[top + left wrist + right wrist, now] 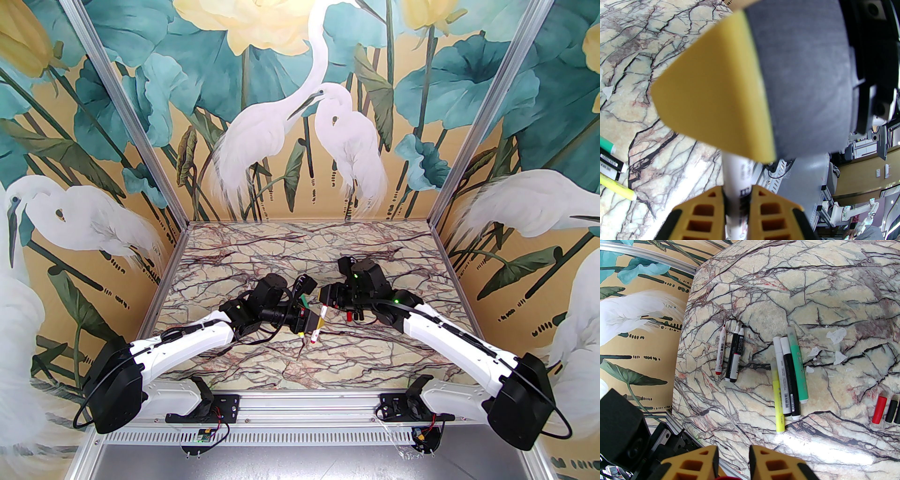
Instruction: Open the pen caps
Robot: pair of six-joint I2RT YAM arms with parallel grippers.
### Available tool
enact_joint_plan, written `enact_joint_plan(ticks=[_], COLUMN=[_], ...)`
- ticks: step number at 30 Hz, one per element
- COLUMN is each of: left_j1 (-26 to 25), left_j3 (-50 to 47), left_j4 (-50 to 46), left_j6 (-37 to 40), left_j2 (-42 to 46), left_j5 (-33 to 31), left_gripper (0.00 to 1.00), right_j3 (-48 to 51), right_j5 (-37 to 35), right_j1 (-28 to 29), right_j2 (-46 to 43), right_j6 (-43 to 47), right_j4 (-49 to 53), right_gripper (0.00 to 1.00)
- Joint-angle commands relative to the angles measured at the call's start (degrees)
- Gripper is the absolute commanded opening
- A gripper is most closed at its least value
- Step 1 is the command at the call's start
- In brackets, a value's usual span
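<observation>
My left gripper (737,189) is shut on a white pen (734,168), held above the table's middle. The pen's far end runs under the yellow finger (712,98) of my right gripper (326,301), which meets the left gripper (318,324) head-on. A sliver of a red cap (723,478) shows between the right gripper's (733,451) closed fingers. Below on the table lie a white-and-red pen (720,350) and two black ones (734,354). Beside them are yellow (778,401), white (781,376), black (792,380) and green (798,366) pens. A loose red cap (879,410) and black cap (892,411) lie to the right.
White paper scraps (836,336) are scattered on the marble table (290,243) near the green pen. The painted wall (635,310) and the aluminium frame rail (646,263) close off the table's side. The back half of the table lies beyond both arms.
</observation>
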State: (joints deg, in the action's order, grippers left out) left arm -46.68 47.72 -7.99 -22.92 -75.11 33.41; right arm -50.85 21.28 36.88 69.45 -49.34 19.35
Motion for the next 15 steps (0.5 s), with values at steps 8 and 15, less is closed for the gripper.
enact_joint_plan(ticks=[8,15], left_j1=[-0.43,-0.43], left_j3=[0.85,0.79], left_j4=[1.4,1.23], left_j6=[0.19,0.19], left_j2=[-0.7,-0.57], left_j5=[-0.01,-0.19], left_gripper=[0.09,0.09], right_j3=[-1.61,-1.86], right_j5=[0.7,0.78], right_j1=[0.73,0.82], right_j2=[0.51,0.73], right_j6=[-0.18,-0.17], right_j4=[-0.72,-0.57], right_gripper=[0.28,0.22])
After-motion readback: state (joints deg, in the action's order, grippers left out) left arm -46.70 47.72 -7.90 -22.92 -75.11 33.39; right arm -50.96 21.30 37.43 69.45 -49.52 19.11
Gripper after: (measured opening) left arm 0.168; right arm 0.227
